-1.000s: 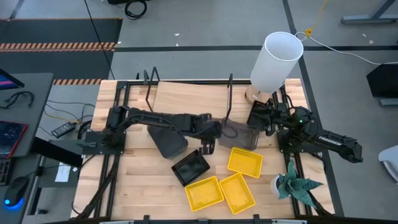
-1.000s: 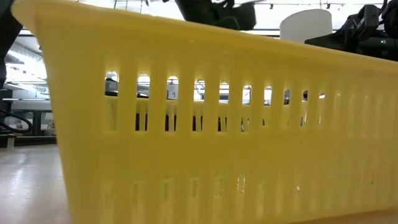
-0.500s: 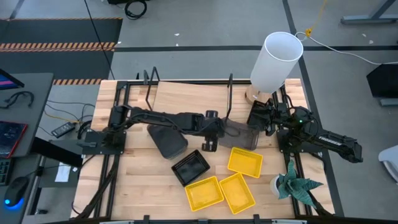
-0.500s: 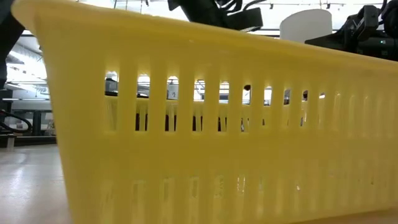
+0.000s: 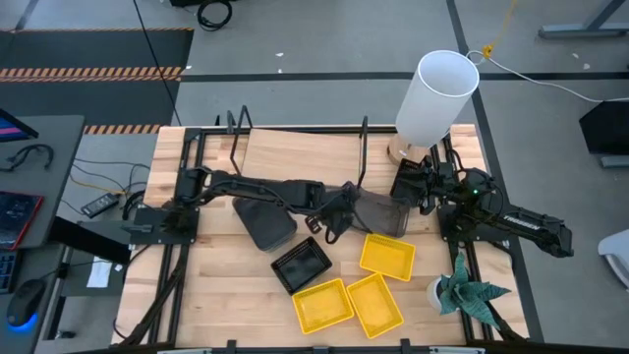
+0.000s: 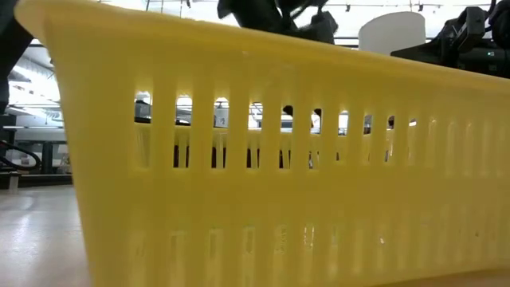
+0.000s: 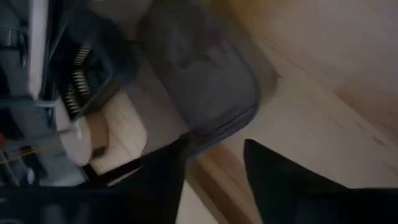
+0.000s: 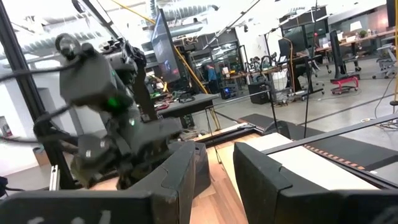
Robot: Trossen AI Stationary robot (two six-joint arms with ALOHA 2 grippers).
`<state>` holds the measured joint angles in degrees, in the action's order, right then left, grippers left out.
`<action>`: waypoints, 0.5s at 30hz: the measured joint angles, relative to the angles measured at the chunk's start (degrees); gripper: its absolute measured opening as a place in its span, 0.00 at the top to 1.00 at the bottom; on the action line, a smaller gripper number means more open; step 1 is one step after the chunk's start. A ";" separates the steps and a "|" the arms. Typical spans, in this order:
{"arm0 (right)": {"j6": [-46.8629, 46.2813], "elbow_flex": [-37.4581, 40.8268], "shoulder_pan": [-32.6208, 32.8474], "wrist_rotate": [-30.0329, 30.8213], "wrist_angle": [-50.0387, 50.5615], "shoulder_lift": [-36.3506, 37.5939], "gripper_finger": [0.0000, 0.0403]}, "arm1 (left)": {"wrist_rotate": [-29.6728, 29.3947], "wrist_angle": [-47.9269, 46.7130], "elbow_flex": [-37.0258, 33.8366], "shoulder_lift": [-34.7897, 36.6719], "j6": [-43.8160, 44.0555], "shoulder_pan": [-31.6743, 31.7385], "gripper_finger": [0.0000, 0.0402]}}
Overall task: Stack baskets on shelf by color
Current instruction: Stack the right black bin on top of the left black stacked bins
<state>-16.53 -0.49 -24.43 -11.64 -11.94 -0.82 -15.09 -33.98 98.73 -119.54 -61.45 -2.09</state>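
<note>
Slatted wooden tabletop (image 5: 206, 285) carries the scattered baskets — three yellow baskets (image 5: 385, 256) lie near the front edge, one of them filling the low view, with a black basket (image 5: 301, 264) just beside them and a grey basket (image 5: 265, 224) farther left. The shelf (image 5: 295, 155) stands at the back, its board bare. The left gripper (image 5: 337, 218) reaches across the middle of the table; its fingers (image 7: 273, 180) stand apart, with another grey basket (image 5: 381, 213) just ahead of them and nothing between them. The right gripper (image 5: 401, 187) waits near the white cylinder (image 5: 435, 96) at the back right — its fingers show a narrow gap and hold nothing
</note>
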 joint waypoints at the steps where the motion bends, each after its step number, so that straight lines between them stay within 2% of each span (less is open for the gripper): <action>1: 0.00 0.00 0.00 0.02 0.00 0.00 0.71 | 0.35 -0.52 -0.06 -0.28 -1.47 0.02 0.52; 4: 0.00 0.00 -0.01 0.00 -0.03 0.00 0.71 | 1.60 0.50 -0.01 -1.18 -6.84 0.04 0.43; 7: 0.00 0.00 -0.01 0.00 -0.02 -0.02 0.71 | 1.77 1.17 -0.01 -2.91 -11.93 0.04 0.38; 11: 0.00 0.00 0.00 0.00 -0.01 -0.02 0.71 | 1.67 2.55 0.01 -4.89 -18.93 0.24 0.39; 15: 0.00 0.00 0.00 -0.06 -0.08 -0.02 0.71 | 0.75 3.51 -0.01 -6.79 -23.85 0.89 0.44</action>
<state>-16.53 -0.49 -24.43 -11.70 -12.02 -0.84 -14.34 -30.47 98.72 -126.33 -85.31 -1.20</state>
